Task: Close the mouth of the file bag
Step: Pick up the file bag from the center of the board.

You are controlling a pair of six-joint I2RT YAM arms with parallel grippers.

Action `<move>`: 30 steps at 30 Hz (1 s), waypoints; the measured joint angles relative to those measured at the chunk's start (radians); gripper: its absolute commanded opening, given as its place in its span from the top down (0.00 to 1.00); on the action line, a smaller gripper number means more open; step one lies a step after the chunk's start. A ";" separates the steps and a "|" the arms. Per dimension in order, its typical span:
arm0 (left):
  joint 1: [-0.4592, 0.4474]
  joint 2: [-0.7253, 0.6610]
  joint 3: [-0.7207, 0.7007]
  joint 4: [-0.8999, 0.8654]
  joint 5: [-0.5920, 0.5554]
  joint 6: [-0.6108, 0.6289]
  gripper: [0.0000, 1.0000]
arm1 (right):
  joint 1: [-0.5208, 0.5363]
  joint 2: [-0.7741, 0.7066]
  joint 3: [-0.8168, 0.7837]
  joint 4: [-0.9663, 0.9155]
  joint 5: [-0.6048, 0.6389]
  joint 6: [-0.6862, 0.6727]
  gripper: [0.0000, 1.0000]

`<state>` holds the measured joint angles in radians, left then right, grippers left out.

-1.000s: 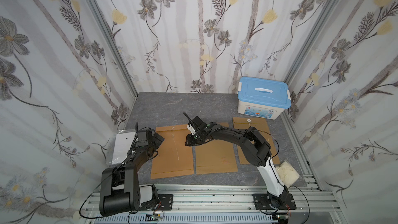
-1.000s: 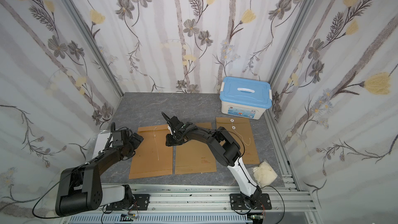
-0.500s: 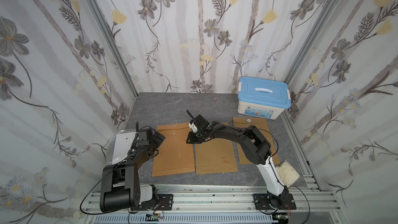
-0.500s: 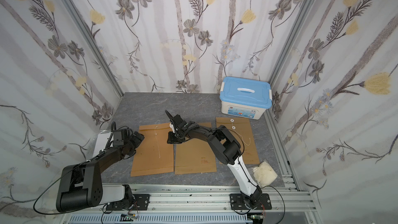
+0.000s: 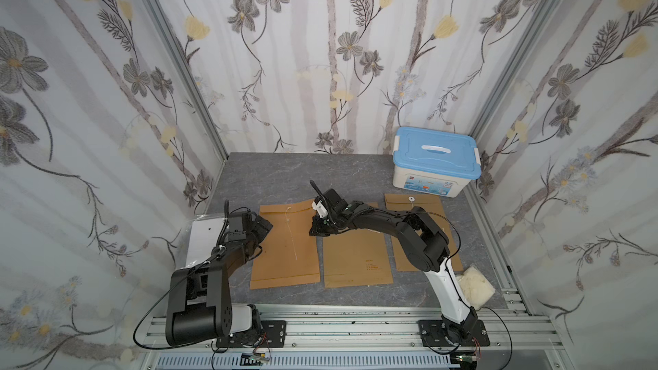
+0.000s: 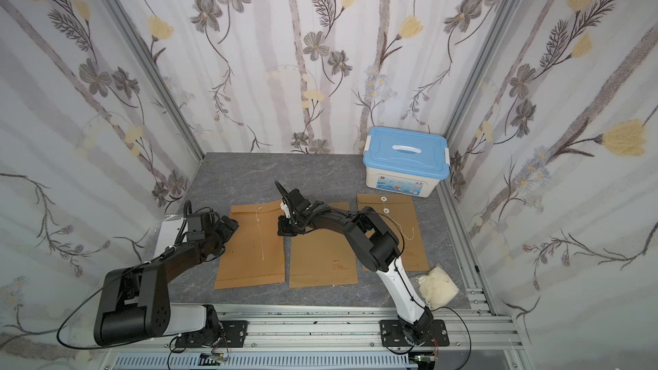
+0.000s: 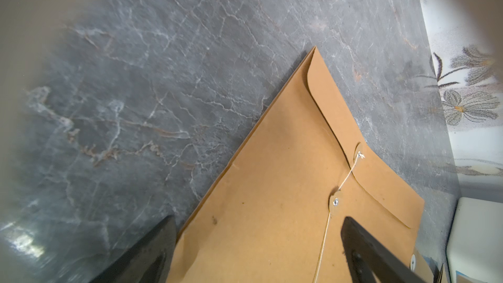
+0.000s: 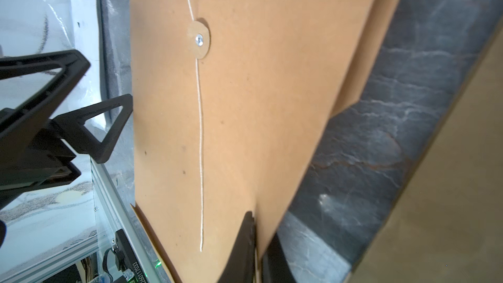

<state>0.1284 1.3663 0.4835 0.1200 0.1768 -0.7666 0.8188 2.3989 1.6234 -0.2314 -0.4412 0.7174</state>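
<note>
Robot test cell dressed up as a room, not a real home. Boxed in on three sides by flat panels (image 5: pixel 320 48) papered with grey and yellow flowers, joined at the far corners by bare aluminium posts (image 5: pixel 179 65). Floored with a grey marble-patterned worktop (image 5: pixel 285 176) ending at its near edge in aluminium rails (image 5: pixel 356 329). Bolted to those rails: a left arm (image 5: pixel 199 297) and a right arm (image 5: pixel 391 222), with a slotted cable duct (image 5: pixel 302 363) just below. Props only: a blue-lidded storage box (image 5: pixel 436 158) at the far right corner, one brown file bag (image 5: pixel 285 243) laid flat beside two more like it, mid-worktop.
</note>
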 measured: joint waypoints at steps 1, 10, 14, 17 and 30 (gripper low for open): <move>0.002 0.001 0.000 0.002 0.002 0.000 0.04 | 0.000 -0.005 -0.003 0.005 0.000 0.000 0.96; 0.010 -0.007 -0.004 0.006 0.040 0.000 0.05 | -0.011 -0.060 -0.031 0.031 -0.006 -0.012 1.00; 0.010 -0.010 -0.005 0.006 0.089 0.000 0.03 | -0.028 -0.082 -0.063 0.051 -0.016 -0.013 1.00; 0.010 -0.022 -0.014 0.008 0.149 0.000 0.02 | -0.044 -0.114 -0.084 0.052 -0.034 -0.026 1.00; 0.005 -0.174 0.021 0.086 0.323 -0.053 0.02 | -0.103 -0.299 -0.172 0.119 -0.099 -0.037 1.00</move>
<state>0.1337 1.1919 0.5045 0.2058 0.5003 -0.8196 0.7162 2.0998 1.4517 -0.1127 -0.5404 0.6807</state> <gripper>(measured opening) 0.972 0.049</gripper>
